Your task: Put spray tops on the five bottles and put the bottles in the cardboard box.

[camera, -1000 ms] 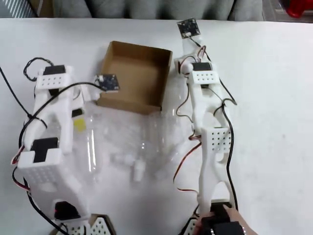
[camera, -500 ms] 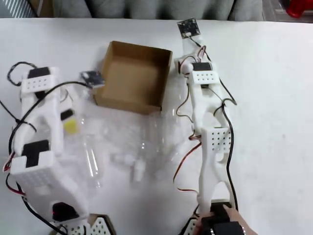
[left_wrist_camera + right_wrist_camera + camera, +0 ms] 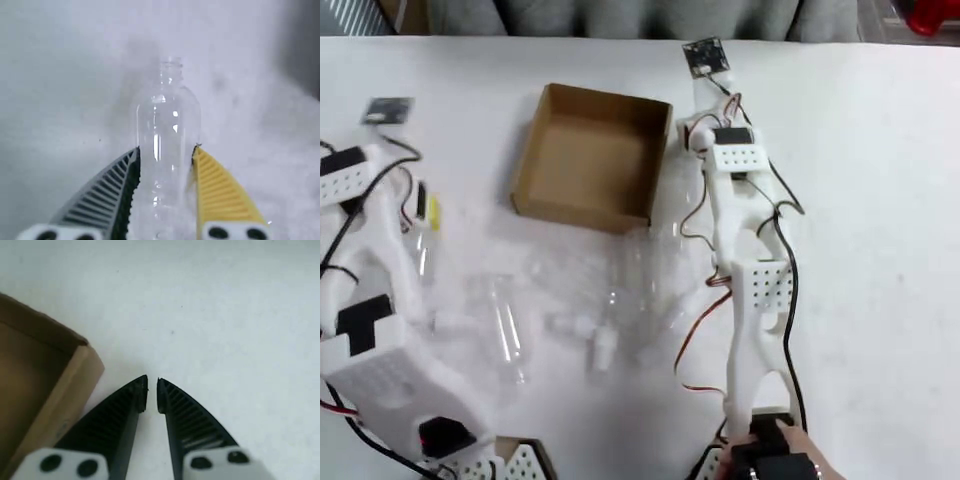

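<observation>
The left gripper (image 3: 165,151) has its fingers (image 3: 218,186) closed on a clear capless bottle (image 3: 168,112) at the left of the surface (image 3: 880,150), well apart from the cardboard box (image 3: 582,212). The right gripper (image 3: 151,388), fingers nearly shut on nothing, hangs beside the box. I would hold the bottle neck free and steady to receive a spray top (image 3: 605,346).

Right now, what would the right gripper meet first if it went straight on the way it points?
The right gripper likely meets only bare table; the cardboard box lies aside.
</observation>
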Available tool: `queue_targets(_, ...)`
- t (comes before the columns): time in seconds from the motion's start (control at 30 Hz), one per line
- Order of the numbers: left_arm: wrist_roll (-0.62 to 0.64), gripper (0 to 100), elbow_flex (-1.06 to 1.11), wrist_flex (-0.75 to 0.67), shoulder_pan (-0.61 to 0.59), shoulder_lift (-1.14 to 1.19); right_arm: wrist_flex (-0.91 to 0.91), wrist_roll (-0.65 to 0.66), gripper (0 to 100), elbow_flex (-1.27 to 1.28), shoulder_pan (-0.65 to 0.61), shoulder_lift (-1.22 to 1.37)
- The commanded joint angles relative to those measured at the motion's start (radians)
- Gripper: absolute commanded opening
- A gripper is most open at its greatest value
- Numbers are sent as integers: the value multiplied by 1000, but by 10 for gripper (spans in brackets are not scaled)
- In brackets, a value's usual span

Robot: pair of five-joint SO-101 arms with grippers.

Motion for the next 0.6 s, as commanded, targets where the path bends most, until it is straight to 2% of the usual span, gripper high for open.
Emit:
queue_targets(0.0,83,248,-5,-26,-68,-16,-8,11,15,-46,-8,-24)
queue_targets(0.27,23,268,-46,-17,-114,-21,-7,12,15,-44,-7,-24)
queue_targets(0.43,26,265,-164,92,-122,-21,-7,12,15,-54,-8,-7)
queue_targets(0.57,143,264,-219,153,-122,-16,-7,12,15,-55,-8,-5)
